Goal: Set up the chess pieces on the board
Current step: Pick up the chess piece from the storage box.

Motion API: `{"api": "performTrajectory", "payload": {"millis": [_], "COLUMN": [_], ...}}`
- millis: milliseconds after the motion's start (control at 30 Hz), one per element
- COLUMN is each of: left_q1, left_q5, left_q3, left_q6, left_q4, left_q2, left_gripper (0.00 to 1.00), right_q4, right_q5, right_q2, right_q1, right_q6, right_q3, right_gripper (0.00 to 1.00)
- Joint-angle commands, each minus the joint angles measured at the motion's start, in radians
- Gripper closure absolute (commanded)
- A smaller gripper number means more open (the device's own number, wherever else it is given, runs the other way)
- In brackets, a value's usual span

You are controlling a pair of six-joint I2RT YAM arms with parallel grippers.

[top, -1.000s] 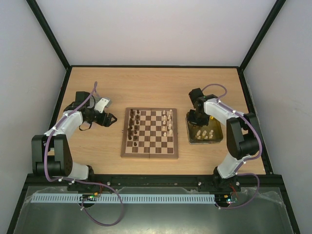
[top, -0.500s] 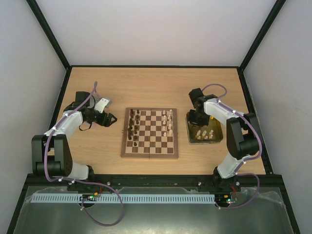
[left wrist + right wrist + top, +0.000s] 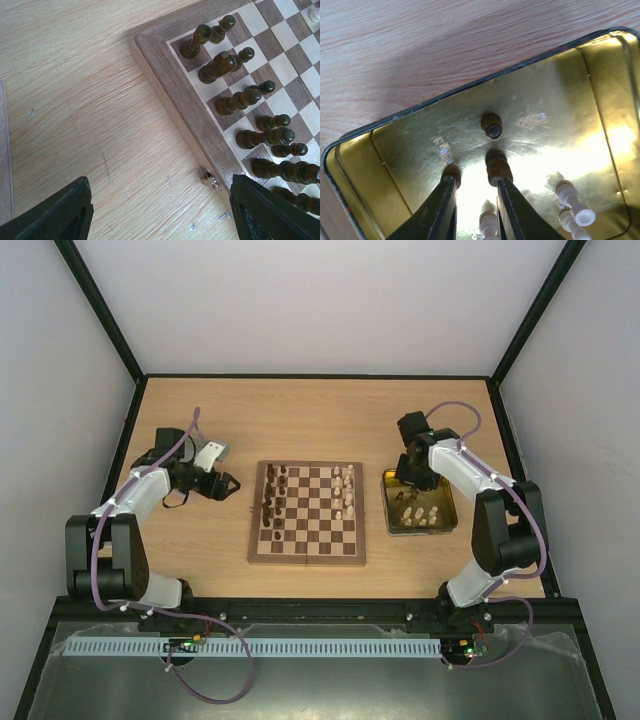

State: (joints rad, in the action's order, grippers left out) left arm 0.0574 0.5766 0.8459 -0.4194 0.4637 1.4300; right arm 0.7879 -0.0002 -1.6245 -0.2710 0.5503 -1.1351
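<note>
The left gripper (image 3: 161,192) hangs wide open and empty over the pale, grained wooden table (image 3: 75,90), just beside the board (image 3: 185,105) with its smooth brown border. Turned dark pieces (image 3: 220,65) stand on its left squares. The right gripper (image 3: 476,180) is above the shiny, scratched gold tray (image 3: 405,150), fingers narrowly parted, gripping nothing. Round-topped brown pieces (image 3: 492,126) and cream pieces (image 3: 575,212) sit there.
</note>
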Motion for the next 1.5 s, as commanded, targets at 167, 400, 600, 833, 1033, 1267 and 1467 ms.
{"api": "performTrajectory", "payload": {"millis": [167,400,600,833,1033,1267,1467], "left_q1": [0.007,0.007,0.007,0.007,0.007,0.005,0.005], "left_q5": [0.030,0.035,0.035,0.035,0.034,0.035,0.032], "left_q3": [-0.001,-0.002,-0.001,0.001,0.002,0.004,0.001], "left_q6": [-0.019,-0.022,-0.022,-0.022,-0.021,-0.020,-0.021], "left_q4": [0.022,0.020,0.020,0.018,0.019,0.019,0.018], "left_q2": [0.007,0.009,0.015,0.017,0.020,0.022,0.022], "left_gripper": [0.24,0.24,0.24,0.24,0.24,0.24,0.24], "right_q4": [0.001,-0.038,-0.065,-0.079,-0.090,-0.110,-0.106], "right_q5": [0.038,0.012,0.008,0.008,0.011,-0.003,0.016], "right_q2": [-0.033,-0.068,-0.088,-0.098,-0.115,-0.143,-0.136], "right_q1": [0.044,0.049,0.062,0.076,0.082,0.085,0.085], "right_q6": [0.021,0.036,0.041,0.036,0.036,0.042,0.042], "right_q3": [-0.019,-0.013,-0.006,0.005,0.005,0.006,0.003], "right_gripper": [0.76,0.71,0.72,0.75,0.77,0.81,0.83]}}
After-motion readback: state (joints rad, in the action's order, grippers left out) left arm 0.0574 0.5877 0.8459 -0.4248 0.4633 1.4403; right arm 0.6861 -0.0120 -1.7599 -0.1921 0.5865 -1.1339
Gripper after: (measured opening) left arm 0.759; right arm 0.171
